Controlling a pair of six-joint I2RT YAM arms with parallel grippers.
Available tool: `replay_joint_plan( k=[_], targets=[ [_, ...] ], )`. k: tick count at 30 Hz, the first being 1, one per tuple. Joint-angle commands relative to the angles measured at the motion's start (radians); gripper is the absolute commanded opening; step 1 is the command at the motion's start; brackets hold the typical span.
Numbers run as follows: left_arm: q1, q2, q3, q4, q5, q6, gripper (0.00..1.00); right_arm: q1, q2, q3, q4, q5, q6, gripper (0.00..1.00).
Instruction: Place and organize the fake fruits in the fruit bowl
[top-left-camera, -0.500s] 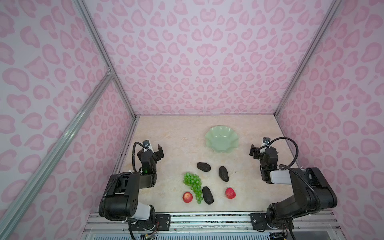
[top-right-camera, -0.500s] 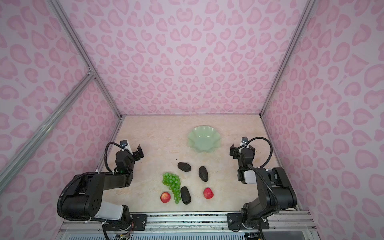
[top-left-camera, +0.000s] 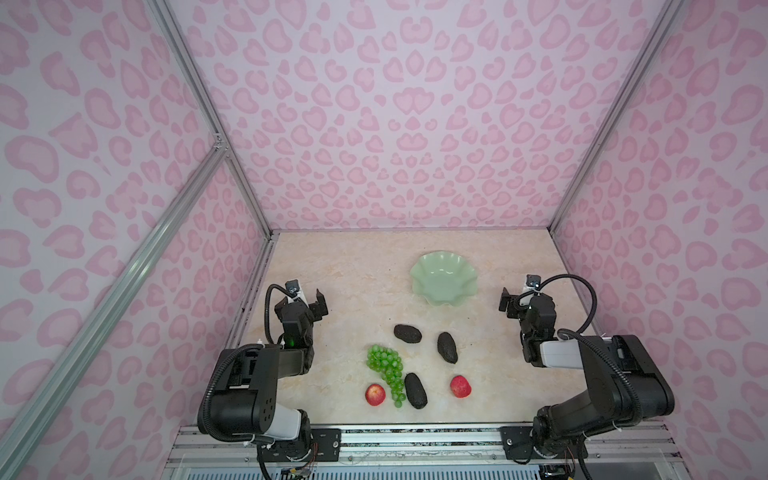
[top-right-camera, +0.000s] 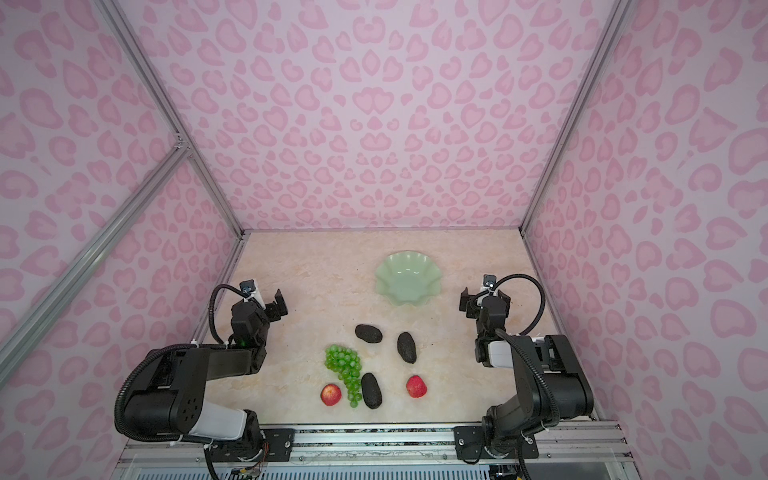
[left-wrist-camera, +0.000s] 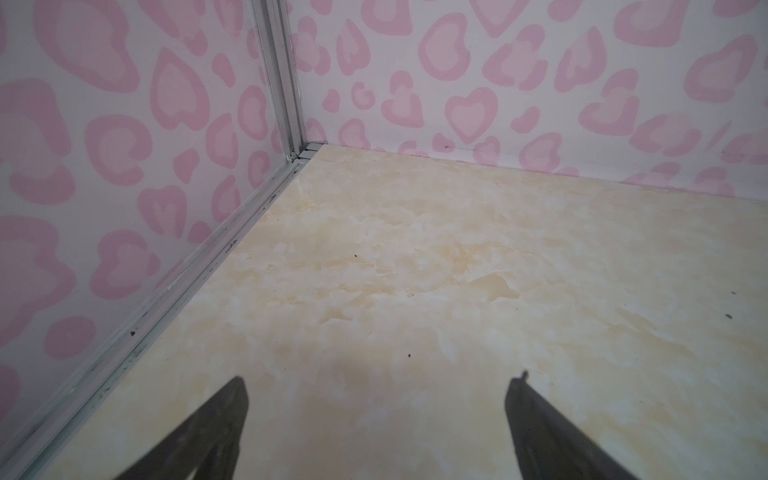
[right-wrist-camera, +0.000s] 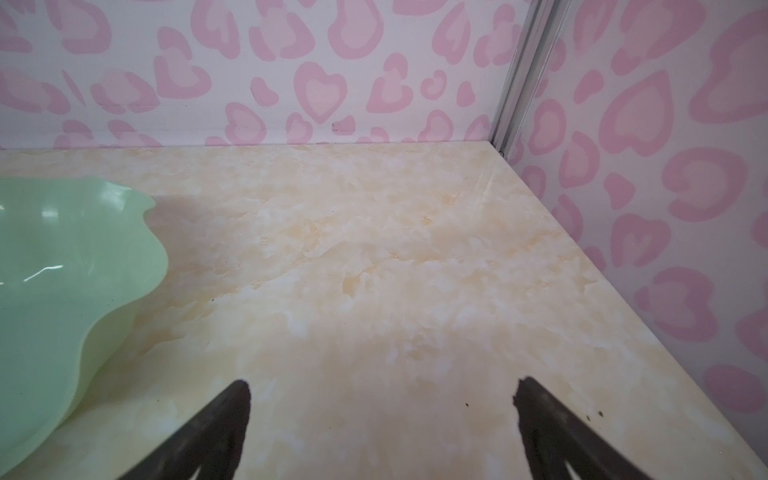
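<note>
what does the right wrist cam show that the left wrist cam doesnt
Only the right wrist view shows the fruit bowl. Only the left wrist view shows a metal rail running along the table's side. Both share the marbled table, pink heart walls and an empty, open gripper: the right gripper and the left gripper. Neither shows fruit.

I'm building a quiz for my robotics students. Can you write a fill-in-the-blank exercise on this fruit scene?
1. The scalloped fruit bowl is ____ of fruit.
2. ____ dark avocados lie on the table.
3. The bunch of grapes is ____ in colour.
4. The left gripper and right gripper have their fingers ____.

Missing words: empty, three, green, open.
</note>
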Motion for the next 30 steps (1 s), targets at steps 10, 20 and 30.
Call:
replay_joint_plan(
  k=[10, 20, 30],
  targets=[
    [0.004, 0.000, 0.005, 0.029, 0.011, 0.002, 0.97, 0.000, 0.004, 0.001, 0.001, 0.011, 0.000, 0.99],
    [0.007, -0.005, 0.000, 0.033, 0.017, -0.002, 0.97, 0.000, 0.003, 0.001, 0.000, 0.011, 0.000, 0.99],
    [0.006, -0.327, 0.119, -0.381, 0.004, -0.170, 0.96, 0.095, -0.220, 0.197, -0.506, 0.139, 0.064, 0.97]
  ],
)
